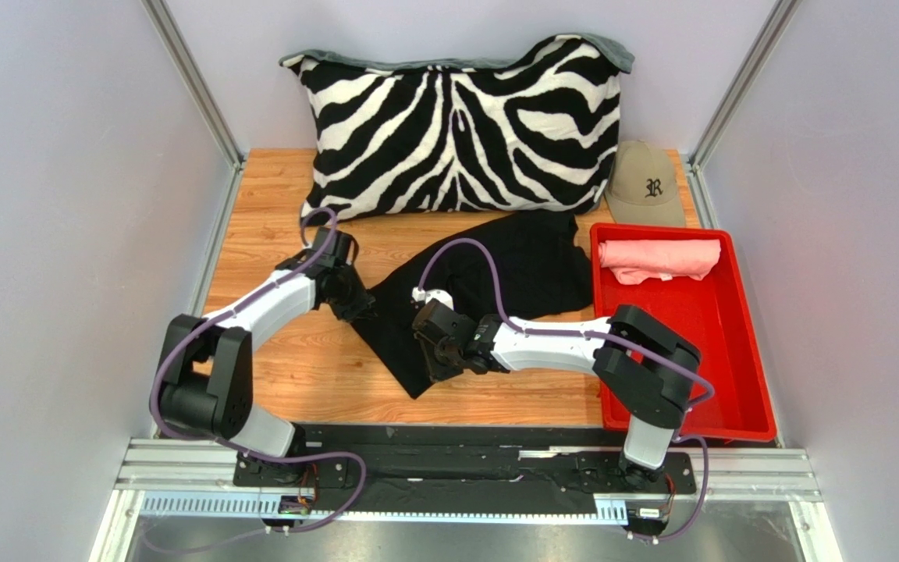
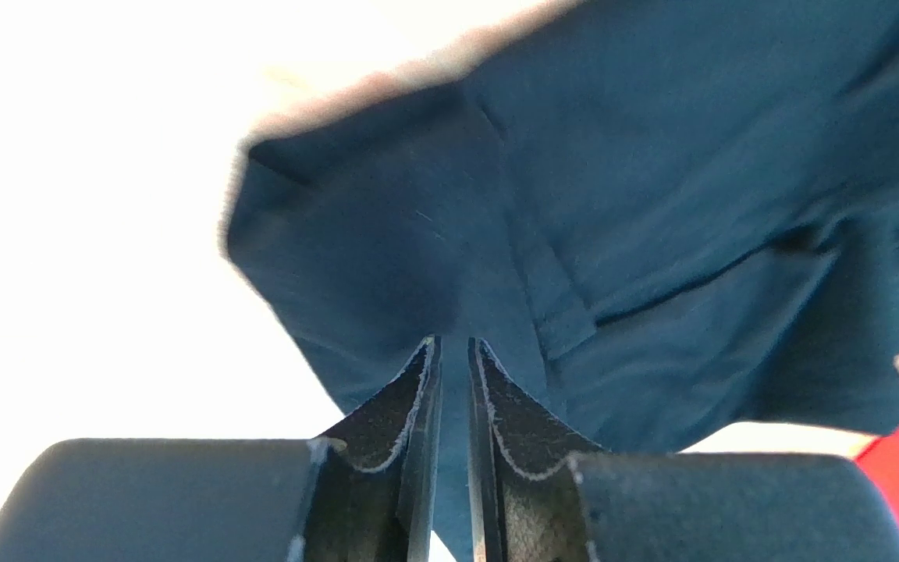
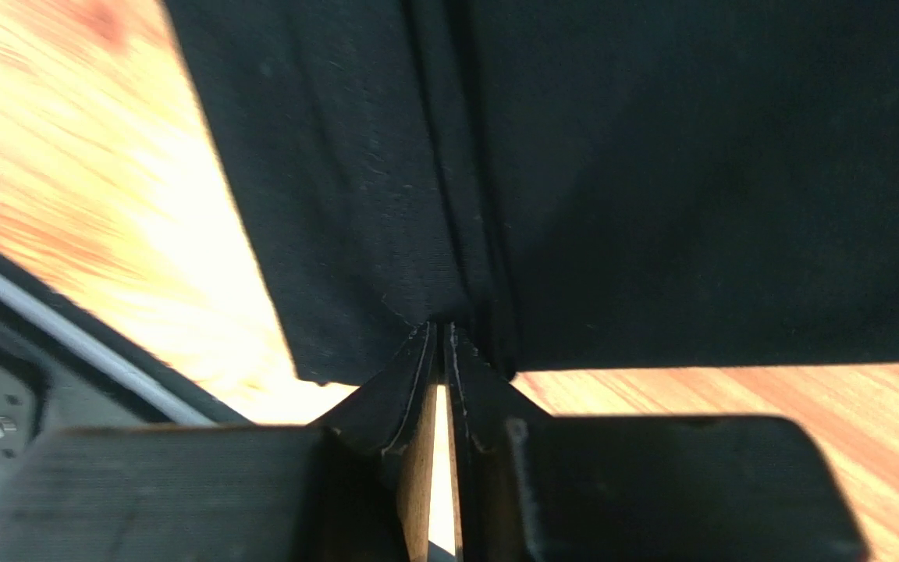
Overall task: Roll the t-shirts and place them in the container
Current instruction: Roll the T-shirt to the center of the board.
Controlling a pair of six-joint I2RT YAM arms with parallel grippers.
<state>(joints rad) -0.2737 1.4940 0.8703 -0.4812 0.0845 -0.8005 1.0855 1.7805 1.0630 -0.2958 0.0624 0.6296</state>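
The black t-shirt lies spread and creased on the wooden table, running from mid-table toward the near left. My left gripper is at its left edge, and in the left wrist view it is shut on a strip of the dark cloth, which runs down between the fingers. My right gripper is at the shirt's near corner. In the right wrist view its tips pinch a folded edge of the cloth. The salmon pink t-shirt lies rolled at the far end of the red tray.
A zebra-striped pillow stands along the back of the table, and a tan cap sits beside it behind the tray. Grey walls close in both sides. A metal rail runs along the near edge.
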